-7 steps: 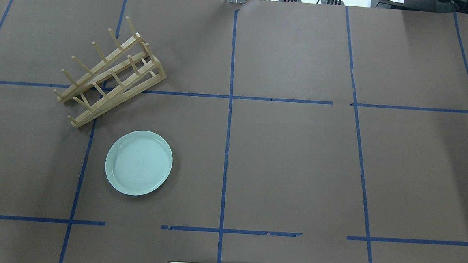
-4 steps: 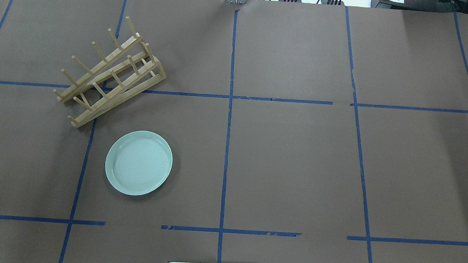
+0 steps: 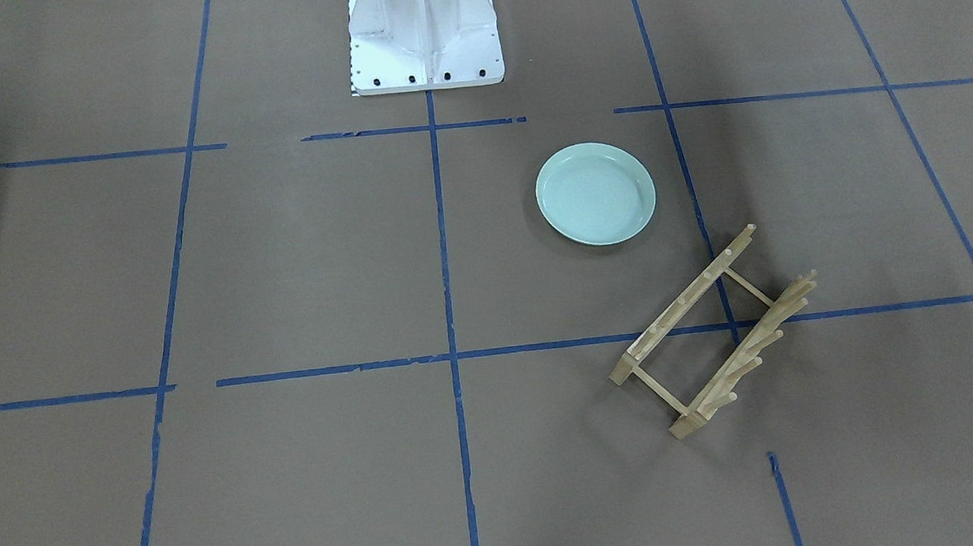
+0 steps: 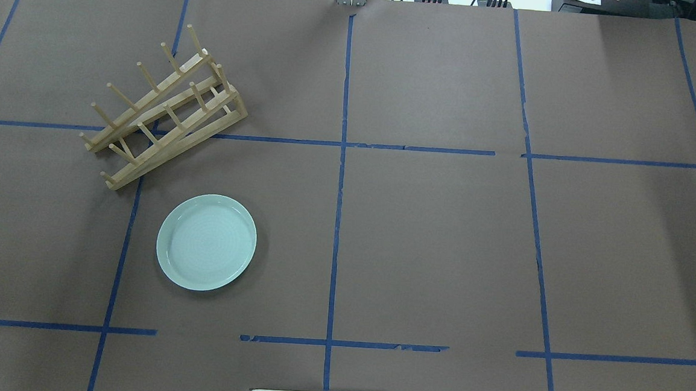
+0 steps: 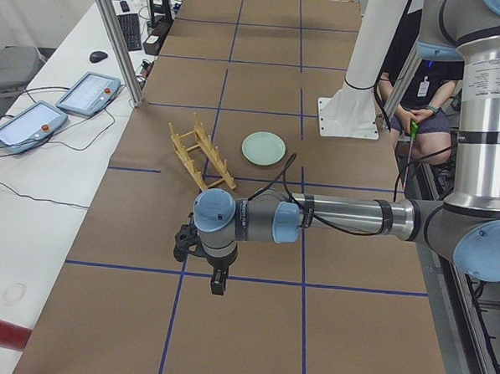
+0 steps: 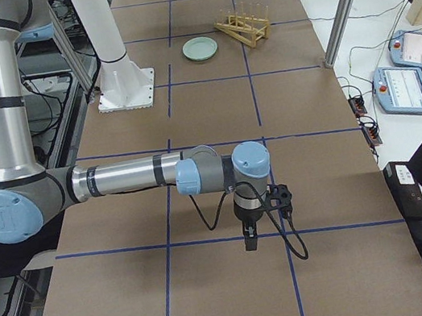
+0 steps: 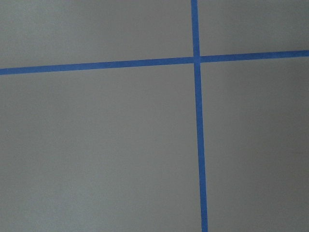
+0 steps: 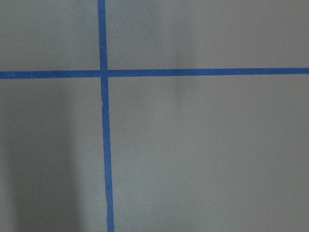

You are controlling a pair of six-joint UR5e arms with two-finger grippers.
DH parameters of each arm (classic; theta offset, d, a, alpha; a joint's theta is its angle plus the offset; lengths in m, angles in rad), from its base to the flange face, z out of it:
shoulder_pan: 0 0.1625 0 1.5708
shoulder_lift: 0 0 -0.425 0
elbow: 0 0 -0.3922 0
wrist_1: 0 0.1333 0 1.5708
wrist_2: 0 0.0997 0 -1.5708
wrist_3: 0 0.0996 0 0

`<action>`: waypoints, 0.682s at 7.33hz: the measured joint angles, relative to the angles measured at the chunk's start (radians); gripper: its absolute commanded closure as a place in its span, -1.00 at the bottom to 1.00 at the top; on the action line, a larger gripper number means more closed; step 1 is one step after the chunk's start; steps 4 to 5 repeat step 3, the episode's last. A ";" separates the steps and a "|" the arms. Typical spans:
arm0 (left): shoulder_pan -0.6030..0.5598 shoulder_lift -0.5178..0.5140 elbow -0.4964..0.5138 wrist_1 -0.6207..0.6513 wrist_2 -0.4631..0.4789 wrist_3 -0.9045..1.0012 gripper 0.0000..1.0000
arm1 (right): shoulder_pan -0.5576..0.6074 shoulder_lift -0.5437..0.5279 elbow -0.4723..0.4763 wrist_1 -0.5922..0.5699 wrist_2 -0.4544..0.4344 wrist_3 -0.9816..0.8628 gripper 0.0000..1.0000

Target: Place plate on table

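The plate (image 4: 206, 242) lies flat on the bench (image 4: 430, 237), near the wooden rack (image 4: 163, 108).
Well away hang the left tool (image 5: 217, 283) and right tool (image 6: 248, 241); parted or closed, cannot tell.

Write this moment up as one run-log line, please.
plate: flat on table, apart from rack | left gripper: far from plate, state unclear | right gripper: far from plate, state unclear | stage: plate placed

Plate (image 4: 206, 242) flat on table (image 4: 430, 237), bare paper all round its rim. Nearest obstacle: wooden peg rack (image 4: 175, 147), near the plate's far-left side, apart from it, pegs up and slanted. White robot base (image 3: 424, 30) on the near side, apart. Left arm (image 5: 341, 217) high over the table's left end, right arm (image 6: 124, 177) over the right end, both well apart from plate
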 measured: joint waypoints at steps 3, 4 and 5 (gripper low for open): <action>0.000 0.000 -0.001 0.000 0.000 0.000 -1.00 | 0.000 0.000 0.000 -0.001 0.000 -0.001 -1.00; 0.000 0.000 -0.001 0.000 0.000 0.000 -1.00 | 0.000 0.000 0.000 -0.001 0.000 -0.001 -1.00; 0.000 0.000 -0.001 0.000 0.000 0.000 -1.00 | 0.000 0.000 0.000 -0.001 0.000 -0.001 -1.00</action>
